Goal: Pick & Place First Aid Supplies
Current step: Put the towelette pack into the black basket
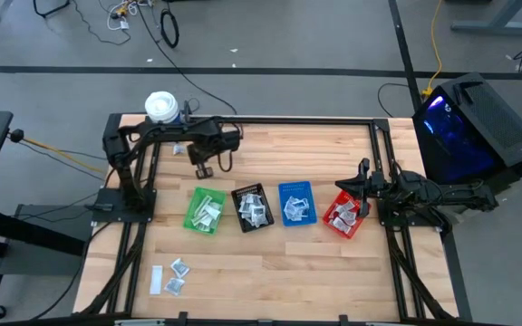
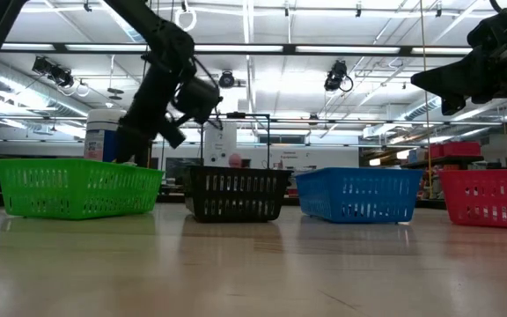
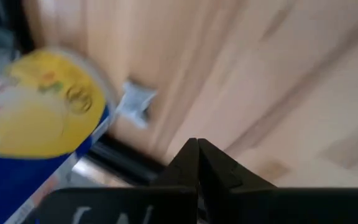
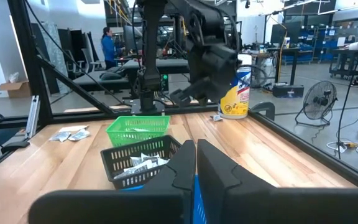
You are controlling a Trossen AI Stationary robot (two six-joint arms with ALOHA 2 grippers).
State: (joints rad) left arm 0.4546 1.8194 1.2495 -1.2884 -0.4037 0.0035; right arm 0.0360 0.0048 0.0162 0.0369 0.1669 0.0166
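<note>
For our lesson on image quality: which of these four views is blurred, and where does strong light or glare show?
Left wrist view: motion-smeared, the white tub and a sachet soft-edged. Low view: bright ceiling lights behind, so the left arm reads as a silhouette above the green bin. High view: evenly lit and sharp. Right wrist view: mostly sharp.

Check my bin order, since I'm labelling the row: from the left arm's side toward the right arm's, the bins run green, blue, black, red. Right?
Not quite. The high view shows the green bin first, then the black bin, then the blue bin, and the red bin last. Black and blue are swapped in your order; the rest stands.
</note>
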